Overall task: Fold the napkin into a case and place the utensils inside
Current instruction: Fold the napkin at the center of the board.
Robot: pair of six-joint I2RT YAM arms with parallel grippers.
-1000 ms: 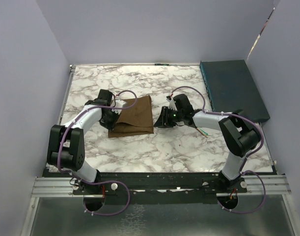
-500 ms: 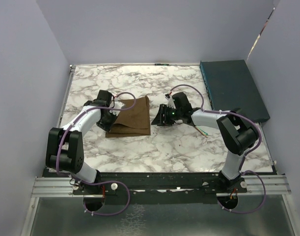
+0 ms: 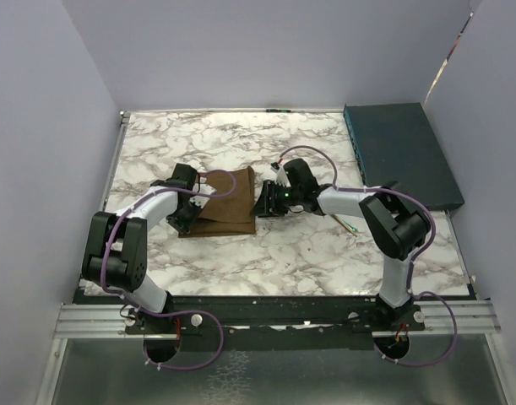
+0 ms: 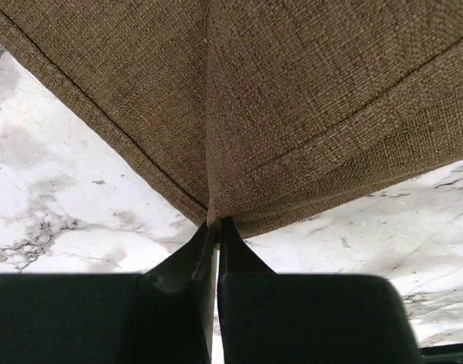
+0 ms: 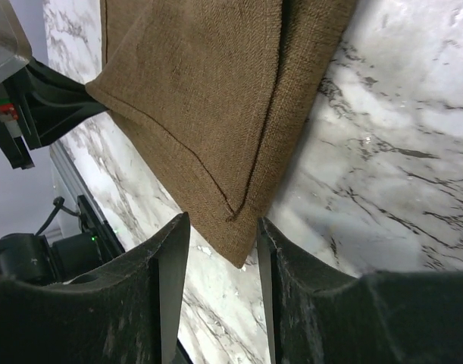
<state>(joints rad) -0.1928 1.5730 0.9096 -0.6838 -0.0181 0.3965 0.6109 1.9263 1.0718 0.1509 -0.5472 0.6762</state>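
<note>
While left tool pinches, right tool straddles napkin

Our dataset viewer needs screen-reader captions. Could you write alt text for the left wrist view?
Seen from its own wrist, the left gripper is shut on the edge of the brown napkin, whose woven cloth fills the upper part of the frame. The white marble table shows below the cloth on both sides.

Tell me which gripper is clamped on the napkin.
The left gripper, jaws shut on the napkin edge; the right gripper stands open astride a corner.
</note>
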